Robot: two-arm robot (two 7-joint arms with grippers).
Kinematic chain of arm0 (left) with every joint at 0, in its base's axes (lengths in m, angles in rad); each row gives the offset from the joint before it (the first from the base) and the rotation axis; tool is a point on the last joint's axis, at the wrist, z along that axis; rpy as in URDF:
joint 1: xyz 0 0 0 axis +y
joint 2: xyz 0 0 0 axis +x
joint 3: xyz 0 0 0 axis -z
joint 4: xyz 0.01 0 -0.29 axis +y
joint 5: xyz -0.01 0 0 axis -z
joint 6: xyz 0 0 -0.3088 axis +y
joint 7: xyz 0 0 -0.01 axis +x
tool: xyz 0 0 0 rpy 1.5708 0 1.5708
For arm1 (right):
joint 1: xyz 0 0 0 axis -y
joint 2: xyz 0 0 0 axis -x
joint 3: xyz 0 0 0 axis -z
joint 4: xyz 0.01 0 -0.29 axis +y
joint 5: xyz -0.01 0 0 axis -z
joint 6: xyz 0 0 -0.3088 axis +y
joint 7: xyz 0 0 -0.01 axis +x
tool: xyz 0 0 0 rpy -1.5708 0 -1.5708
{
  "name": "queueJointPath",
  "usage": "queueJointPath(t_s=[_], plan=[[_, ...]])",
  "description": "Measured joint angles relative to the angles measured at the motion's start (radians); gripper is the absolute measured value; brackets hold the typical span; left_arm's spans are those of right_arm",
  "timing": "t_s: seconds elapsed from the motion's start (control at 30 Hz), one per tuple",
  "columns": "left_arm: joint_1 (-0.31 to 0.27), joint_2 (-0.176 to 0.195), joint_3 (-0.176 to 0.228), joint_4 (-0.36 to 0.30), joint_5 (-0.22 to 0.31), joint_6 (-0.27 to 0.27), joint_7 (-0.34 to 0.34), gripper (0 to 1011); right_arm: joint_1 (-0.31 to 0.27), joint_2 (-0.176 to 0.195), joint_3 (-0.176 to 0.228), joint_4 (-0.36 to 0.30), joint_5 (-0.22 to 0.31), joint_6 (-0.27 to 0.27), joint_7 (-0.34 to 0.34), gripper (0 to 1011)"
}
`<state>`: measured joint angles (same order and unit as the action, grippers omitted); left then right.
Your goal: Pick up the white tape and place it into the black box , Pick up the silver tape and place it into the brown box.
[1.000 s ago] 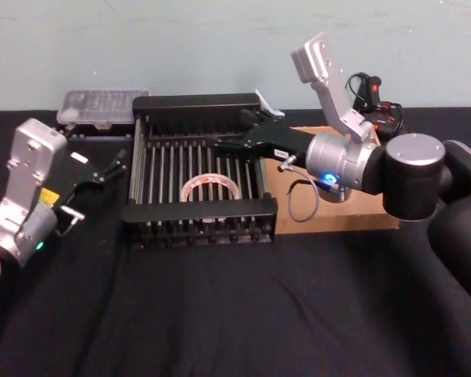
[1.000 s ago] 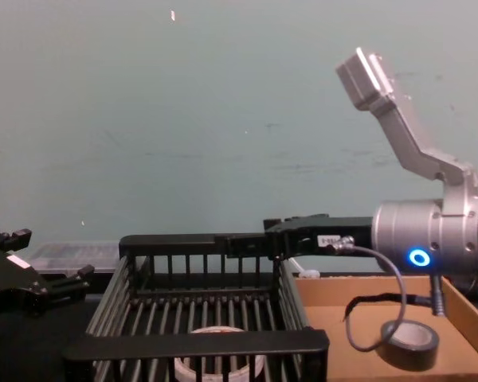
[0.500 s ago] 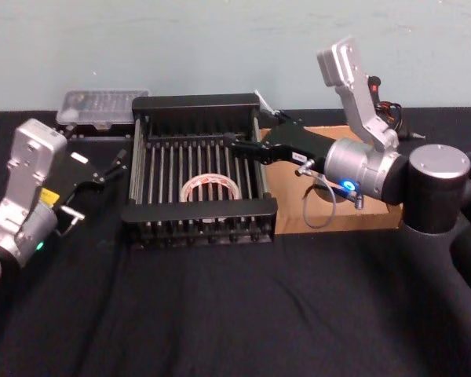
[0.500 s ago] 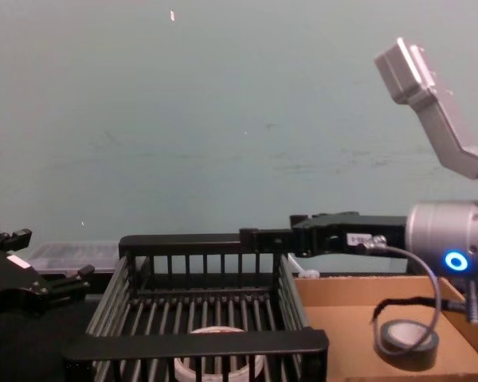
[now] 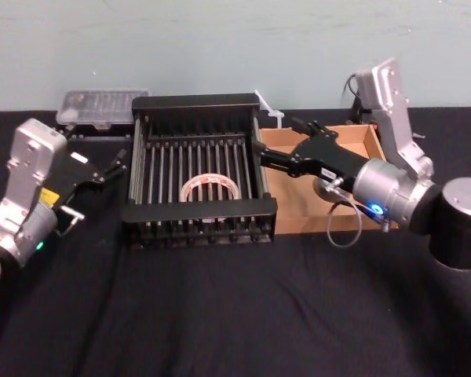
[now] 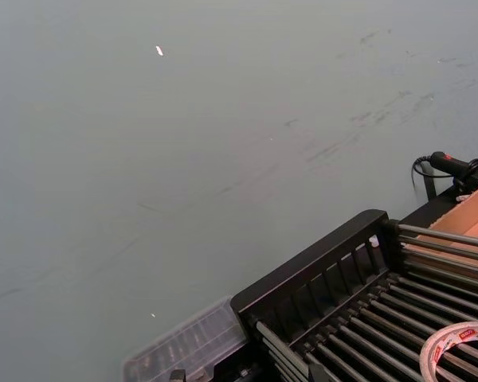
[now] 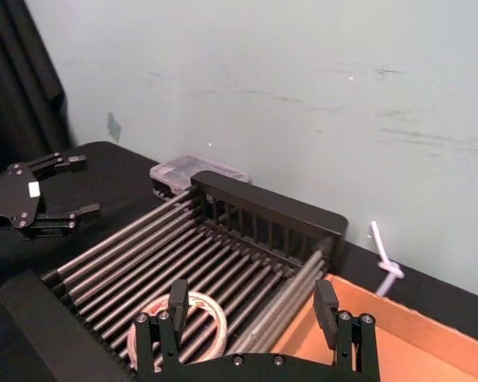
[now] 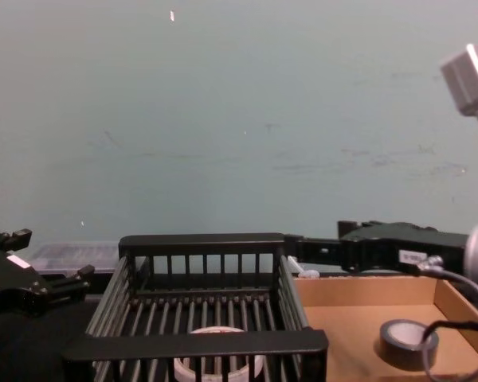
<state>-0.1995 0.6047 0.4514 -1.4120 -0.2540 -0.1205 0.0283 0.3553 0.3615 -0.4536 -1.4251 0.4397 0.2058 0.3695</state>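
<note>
The white tape (image 5: 210,188) (image 8: 217,362) (image 7: 187,322) (image 6: 462,342) lies flat on the bars inside the black box (image 5: 200,210) (image 8: 199,344). The silver tape (image 8: 406,344) rests flat on the floor of the brown box (image 5: 294,196) (image 8: 342,326), just right of the crate. My right gripper (image 5: 276,141) (image 7: 251,306) (image 8: 303,245) hovers open and empty over the brown box's left edge, pointing toward the crate. Parked left of the crate, my left gripper (image 5: 114,165) (image 8: 52,255) is open and holds nothing.
A clear plastic case (image 5: 102,104) (image 7: 187,171) sits behind the crate's left corner. A white tie (image 5: 268,106) (image 7: 385,255) lies behind the crate's right corner, and a black cabled handle (image 6: 454,165) beyond the brown box. The black table in front is bare.
My right arm has drawn back to the right, from over the crate's right side to over the brown box's left edge. Both tapes and the left arm stayed still.
</note>
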Motion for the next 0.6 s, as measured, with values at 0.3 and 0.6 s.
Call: queueJointPath(t_s=[0.3, 0.6], plan=[[0.000, 0.000, 0.000, 0.000, 0.000, 0.000, 0.000, 1001, -0.091, 0.018, 0.063, -0.077, -0.001, -0.023, -0.060, 1002], [0.000, 0.000, 0.000, 0.000, 0.000, 0.000, 0.000, 1001, -0.193, 0.018, 0.117, -0.149, -0.043, -0.054, -0.143, 1002]])
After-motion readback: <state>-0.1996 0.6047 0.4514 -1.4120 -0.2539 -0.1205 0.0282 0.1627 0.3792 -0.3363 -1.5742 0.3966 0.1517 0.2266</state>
